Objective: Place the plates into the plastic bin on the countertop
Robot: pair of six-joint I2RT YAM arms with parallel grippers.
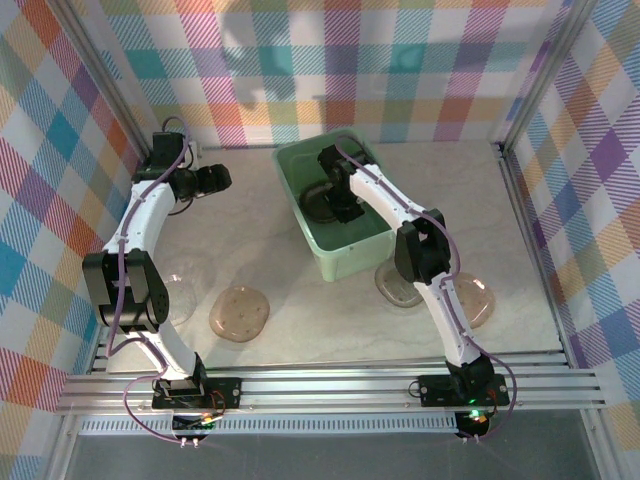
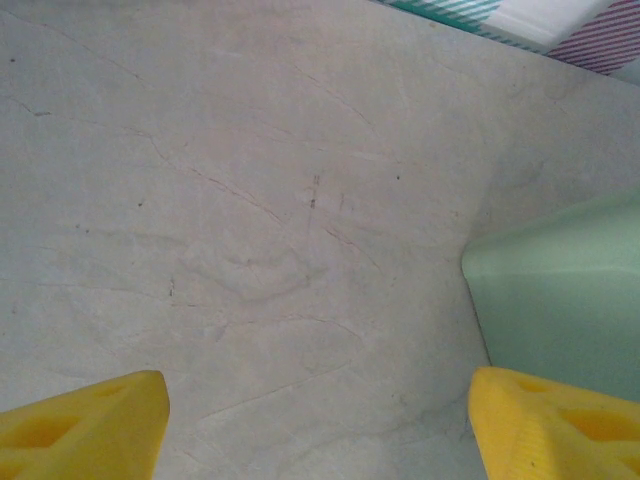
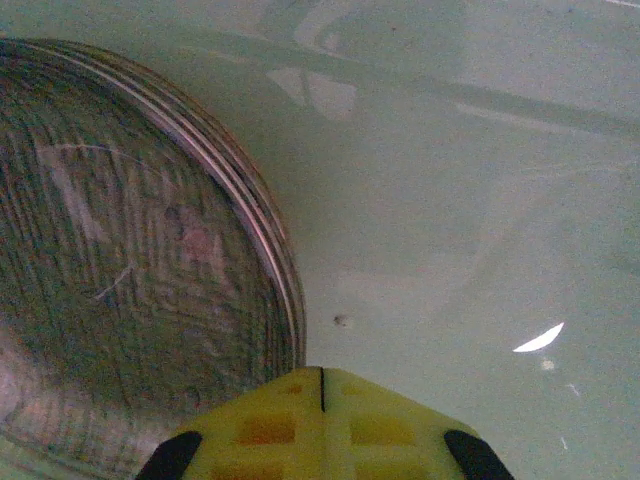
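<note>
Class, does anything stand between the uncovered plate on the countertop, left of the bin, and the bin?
Nothing visible does: only bare countertop lies between the plate and the plastic bin's near wall.

The right end effector [image 1: 346, 210] reaches down inside the pale mint-green rectangular plastic bin [image 1: 345, 258], beside dark smoky translucent plates [image 1: 316, 200]. The left end effector [image 1: 222, 178] hangs over the beige marble-patterned bench [image 1: 300, 335], left of the bin. A brownish rounded-square plate [image 1: 240, 313] lies near the front.

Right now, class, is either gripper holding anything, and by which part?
Nothing is held. The right gripper is shut empty beside the stacked plates; the left gripper hangs open over the countertop.
</note>
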